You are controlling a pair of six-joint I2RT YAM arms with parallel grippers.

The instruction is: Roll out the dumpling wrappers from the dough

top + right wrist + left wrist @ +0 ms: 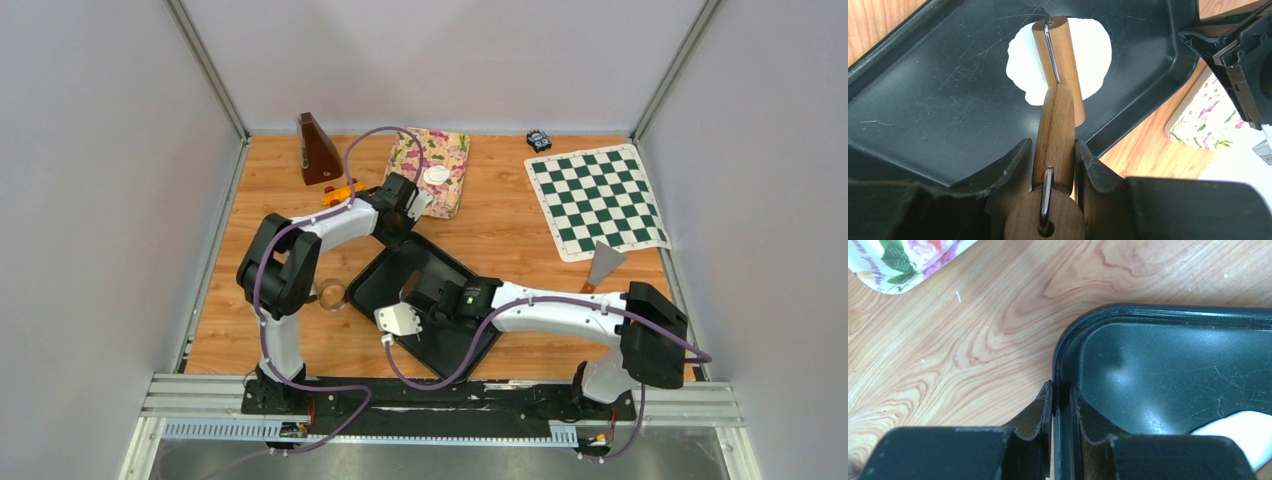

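A flattened, irregular white dough sheet (1090, 47) lies in the black tray (462, 345). A wooden roller (1064, 60) rests on the sheet, and my right gripper (1054, 150) is shut on the roller's handle. My left gripper (1061, 390) is shut on the tray's rim (1108, 312) at its far corner, one finger outside and one inside. The edge of the dough shows white at the lower right of the left wrist view. A round white dumpling wrapper (437, 175) lies on the floral tray (445, 150) at the back.
A clear ring cutter (332, 296) sits left of the black tray. A brown metronome-shaped block (318, 150) and a small orange item (340, 192) stand back left. A chessboard mat (597, 200), a scraper (603, 265) and a small dark gadget (539, 140) are on the right.
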